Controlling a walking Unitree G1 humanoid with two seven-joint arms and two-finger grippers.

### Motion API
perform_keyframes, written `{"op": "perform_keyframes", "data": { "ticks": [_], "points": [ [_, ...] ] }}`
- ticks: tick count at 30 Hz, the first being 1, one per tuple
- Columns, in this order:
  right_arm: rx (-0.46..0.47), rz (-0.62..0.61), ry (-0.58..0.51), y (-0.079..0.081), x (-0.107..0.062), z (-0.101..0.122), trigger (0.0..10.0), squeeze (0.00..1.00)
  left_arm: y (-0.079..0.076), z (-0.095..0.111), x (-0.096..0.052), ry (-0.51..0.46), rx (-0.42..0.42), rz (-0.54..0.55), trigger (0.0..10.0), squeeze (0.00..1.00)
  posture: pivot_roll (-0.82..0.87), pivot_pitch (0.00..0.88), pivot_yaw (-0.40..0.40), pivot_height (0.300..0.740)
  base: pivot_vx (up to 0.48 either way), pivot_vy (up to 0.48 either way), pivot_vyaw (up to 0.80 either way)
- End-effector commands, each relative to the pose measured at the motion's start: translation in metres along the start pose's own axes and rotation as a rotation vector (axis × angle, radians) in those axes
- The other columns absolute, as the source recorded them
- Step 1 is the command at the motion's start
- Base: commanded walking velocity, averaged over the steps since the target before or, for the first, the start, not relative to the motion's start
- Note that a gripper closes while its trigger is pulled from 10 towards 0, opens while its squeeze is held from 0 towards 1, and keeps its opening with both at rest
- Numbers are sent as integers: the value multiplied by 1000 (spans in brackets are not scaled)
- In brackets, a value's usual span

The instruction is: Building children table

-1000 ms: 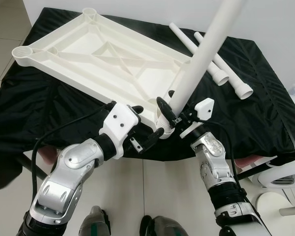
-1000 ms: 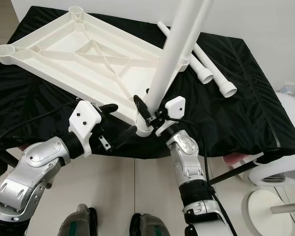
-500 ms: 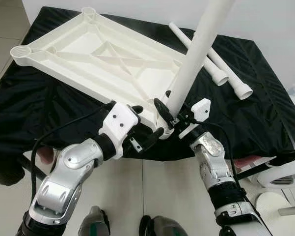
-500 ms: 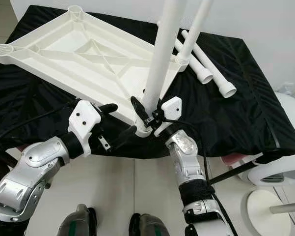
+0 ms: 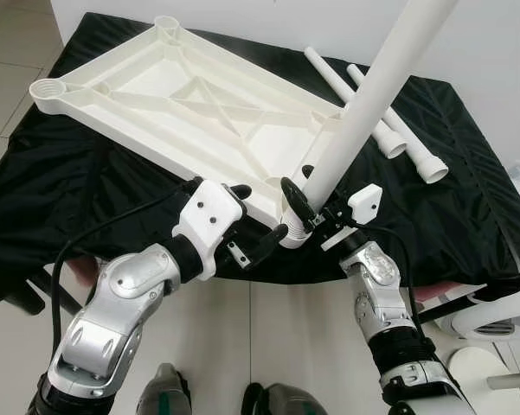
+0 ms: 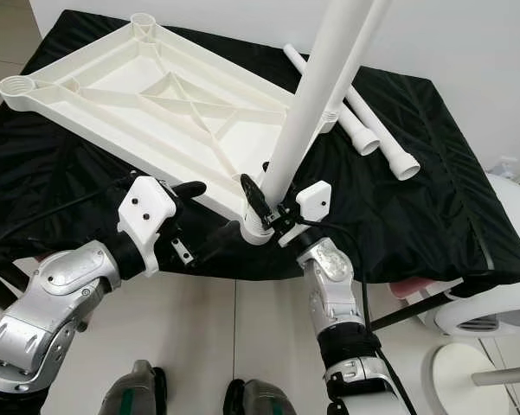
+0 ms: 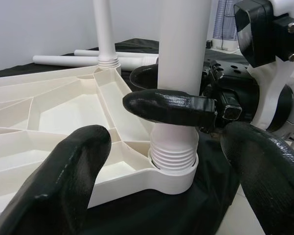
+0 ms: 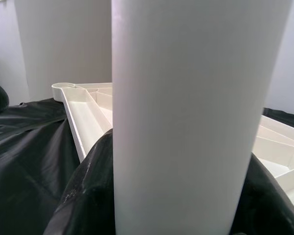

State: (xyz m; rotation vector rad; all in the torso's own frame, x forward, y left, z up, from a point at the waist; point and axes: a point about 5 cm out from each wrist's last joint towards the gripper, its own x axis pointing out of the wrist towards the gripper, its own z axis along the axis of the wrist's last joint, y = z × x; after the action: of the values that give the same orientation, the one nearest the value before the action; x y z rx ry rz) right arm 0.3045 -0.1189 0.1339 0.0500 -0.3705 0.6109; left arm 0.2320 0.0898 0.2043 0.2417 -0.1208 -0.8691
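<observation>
The white tabletop (image 5: 183, 93) lies upside down on a black cloth. A long white leg (image 5: 374, 93) stands in its near right corner socket (image 7: 172, 175), leaning right, its threaded end in the socket. My right gripper (image 5: 300, 185) is shut on this leg just above the socket. My left gripper (image 5: 260, 213) is open and straddles the tabletop's near edge beside that socket, one finger over the tabletop and one out in front of its edge. A second leg (image 7: 102, 30) stands in the far right socket. Two loose legs (image 6: 388, 147) lie on the cloth at the back right.
The cloth-covered table (image 5: 60, 199) ends at its front edge right by my grippers. A white round piece of furniture (image 5: 500, 313) stands on the tiled floor at the right. My feet (image 5: 268, 399) are close to the table.
The held leg stood more upright half a second ago and now leans right again. Its foot stays in the socket. My left gripper keeps its place; the view has shifted slightly.
</observation>
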Motion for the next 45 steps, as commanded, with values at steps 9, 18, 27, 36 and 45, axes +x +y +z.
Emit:
{"op": "perform_keyframes", "data": {
  "ticks": [9,18,27,36,45],
  "points": [
    [53,-84,248,-5,-21,-40,10000,0,-3,2,-1,-6,-9,3,10000,0,144,129,-141,740,0,0,0],
    [67,-73,235,-4,-13,-35,10000,0,-4,2,-2,-4,-10,2,10000,0,145,128,-144,740,0,0,0],
    [77,-154,229,-8,-16,-34,10000,0,-3,2,-3,-1,-7,1,10000,0,145,134,-140,740,0,0,0],
    [23,-344,211,-8,-15,-31,10000,0,-3,3,-3,0,-10,1,10000,0,142,145,-137,740,0,0,0],
    [-4,-423,187,-5,-13,-27,10000,0,-3,3,-4,2,-9,2,10000,0,144,145,-138,740,0,0,0]
  ]
}}
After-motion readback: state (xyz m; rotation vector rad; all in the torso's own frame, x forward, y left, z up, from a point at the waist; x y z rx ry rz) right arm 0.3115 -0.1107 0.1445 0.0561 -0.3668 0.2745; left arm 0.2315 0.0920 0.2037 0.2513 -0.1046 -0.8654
